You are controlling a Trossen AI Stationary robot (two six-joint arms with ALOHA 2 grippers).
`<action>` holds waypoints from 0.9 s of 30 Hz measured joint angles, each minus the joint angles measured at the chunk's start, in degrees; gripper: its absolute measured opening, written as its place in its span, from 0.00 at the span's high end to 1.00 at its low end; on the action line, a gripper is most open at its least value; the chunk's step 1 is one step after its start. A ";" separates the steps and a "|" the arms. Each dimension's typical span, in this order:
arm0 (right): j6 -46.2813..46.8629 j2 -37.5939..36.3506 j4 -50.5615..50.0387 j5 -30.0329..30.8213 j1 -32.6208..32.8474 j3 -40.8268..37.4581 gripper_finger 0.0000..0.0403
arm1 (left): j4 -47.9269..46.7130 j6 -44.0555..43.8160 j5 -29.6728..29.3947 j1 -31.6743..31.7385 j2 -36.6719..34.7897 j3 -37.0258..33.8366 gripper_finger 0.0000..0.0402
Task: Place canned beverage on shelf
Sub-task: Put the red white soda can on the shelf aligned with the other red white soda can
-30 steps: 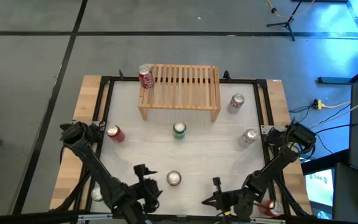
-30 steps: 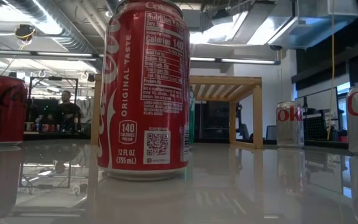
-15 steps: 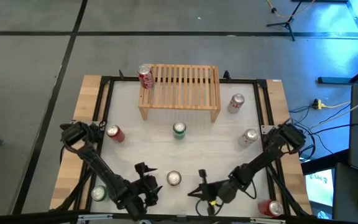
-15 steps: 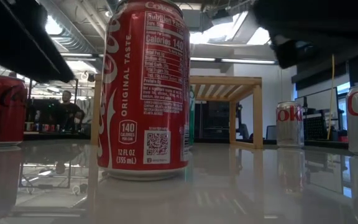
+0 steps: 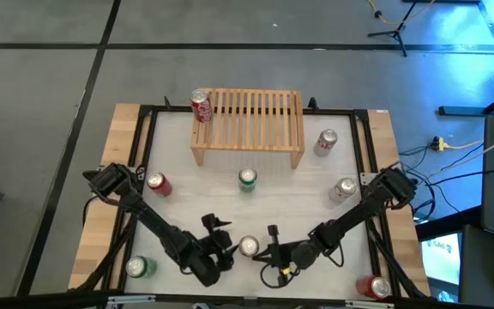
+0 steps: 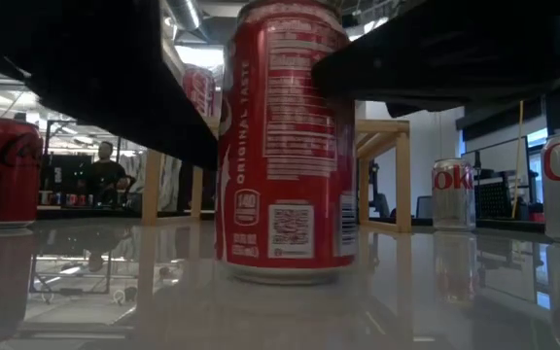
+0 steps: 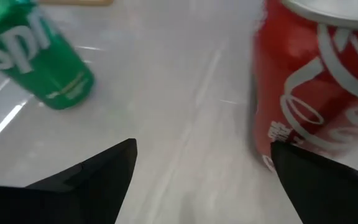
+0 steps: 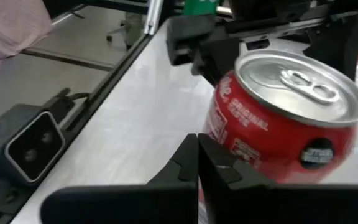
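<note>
A red canned beverage (image 5: 248, 247) stands upright on the white table near its front edge, filling the low view (image 6: 285, 156). My left gripper (image 5: 221, 236) is open at the can's left side, with the can (image 7: 316, 81) next to one finger. My right gripper (image 5: 272, 242) is shut and points at the can's right side (image 8: 284, 118). The light-wood shelf (image 5: 251, 120) stands at the far middle, and another red can (image 5: 200, 105) stands on its left end. My left gripper comes slanting down from the near left. The inner side of one finger (image 7: 291, 162) is against the can's lower wall (image 7: 263, 155). The other finger stands free, and the can stands upright on the table. My right gripper's shut fingertips (image 8: 197, 140) lie close beside the can's upper wall, coming nearly level from the right. I cannot tell whether they touch it.
A green can (image 5: 247, 178) stands in front of the shelf and a red can (image 5: 157, 183) at the left. Two silver cans (image 5: 326, 142) (image 5: 343, 189) stand at the right. A green can (image 5: 135, 266) and a red can (image 5: 376, 286) stand by the near corners. A black frame (image 5: 144, 137) borders the table.
My left gripper has come down and moved toward the table's right, up to the can, staying open. My right gripper has swung toward the table's left to the can's other side, staying shut. The can has slid a little toward the right and turned about its axis, still upright.
</note>
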 joint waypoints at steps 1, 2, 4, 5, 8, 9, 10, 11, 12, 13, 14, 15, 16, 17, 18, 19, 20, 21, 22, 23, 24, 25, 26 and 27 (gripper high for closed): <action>-0.01 -0.05 -0.62 -0.06 -0.19 0.00 1.00 | 1.07 1.24 0.71 -0.24 0.00 -0.04 0.07; -0.01 -0.11 -0.82 -0.32 -0.17 0.00 1.00 | 1.96 1.97 1.39 -0.54 0.00 -0.04 0.07; -0.58 -0.24 -1.17 0.09 0.02 0.00 1.00 | 2.63 2.18 2.06 -1.27 0.00 -0.04 0.07; -1.21 -0.24 -1.19 0.23 0.01 0.00 1.00 | 2.58 1.88 2.58 -1.54 0.00 -0.04 0.07; -1.72 -0.72 -3.80 2.11 -0.36 0.00 1.00 | 3.46 1.16 4.04 -2.51 0.00 0.00 0.07; -1.59 -0.92 -5.33 2.64 -0.40 -0.01 1.00 | 3.65 1.01 4.35 -2.77 0.00 0.03 0.07; -1.36 -1.25 -6.81 3.40 -0.44 -0.04 1.00 | 3.79 0.94 4.40 -3.04 0.00 0.03 0.07; -1.29 -1.78 -8.36 4.38 -0.45 -0.04 1.00 | 3.99 0.64 4.62 -3.32 0.00 0.03 0.07; -1.30 -2.41 -9.61 5.17 -0.37 -0.04 1.00 | 3.87 -0.09 4.63 -3.60 0.00 0.03 0.07; -1.29 -2.84 -10.30 5.97 -0.35 -0.04 1.00 | 3.72 -0.36 4.57 -3.86 0.00 0.03 0.07; -1.28 -3.38 -10.83 6.17 -0.33 -0.04 1.00 | 3.77 -0.45 4.50 -4.09 0.00 0.03 0.07; -1.30 -3.77 -11.15 6.16 -0.28 -0.04 1.00 | 3.76 -0.45 4.43 -4.26 0.00 0.03 0.07; -1.44 -4.21 -11.43 6.15 -0.28 -0.04 1.00 | 3.68 -0.52 4.56 -4.36 0.00 0.03 0.07; -1.55 -4.66 -11.89 6.17 -0.29 -0.04 1.00 | 3.65 -0.95 5.48 -4.37 0.00 0.03 0.07; -1.55 -5.26 -12.60 6.16 -0.30 -0.04 1.00 | 3.66 -1.74 7.15 -4.30 0.00 0.03 0.07; -1.55 -6.11 -14.00 6.20 -0.30 -0.04 1.00 | 3.65 -2.05 9.12 -4.27 0.00 0.03 0.07; -1.45 -6.94 -15.65 6.17 -0.22 -0.04 1.00 | 3.47 -2.32 11.57 -4.20 0.00 0.15 0.07; -0.97 -7.94 -17.53 6.22 0.23 -0.04 1.00 | 3.31 -2.38 13.67 -4.20 0.00 0.38 0.07; -0.38 -8.98 -19.70 6.61 0.62 -0.04 1.00 | 3.12 -2.17 15.45 -4.19 -0.11 0.70 0.07; -0.17 -10.02 -21.98 6.85 1.06 -0.04 1.00 | 2.43 -2.14 17.43 -4.01 -0.58 1.11 0.07; 0.21 -10.95 -23.76 7.06 1.72 -0.04 1.00 | 1.08 -2.23 19.68 -3.82 -1.32 1.65 0.07; 1.00 -11.74 -25.60 7.07 2.35 -0.04 1.00 | -0.36 -2.75 21.38 -3.60 -2.51 2.19 0.07; 1.75 -12.44 -27.39 7.06 3.04 -0.04 1.00 | -1.87 -3.55 22.06 -3.45 -3.64 2.76 0.07; 2.70 -12.89 -28.76 7.11 3.89 -0.04 1.00 | -2.87 -4.07 22.10 -3.41 -5.04 3.25 0.07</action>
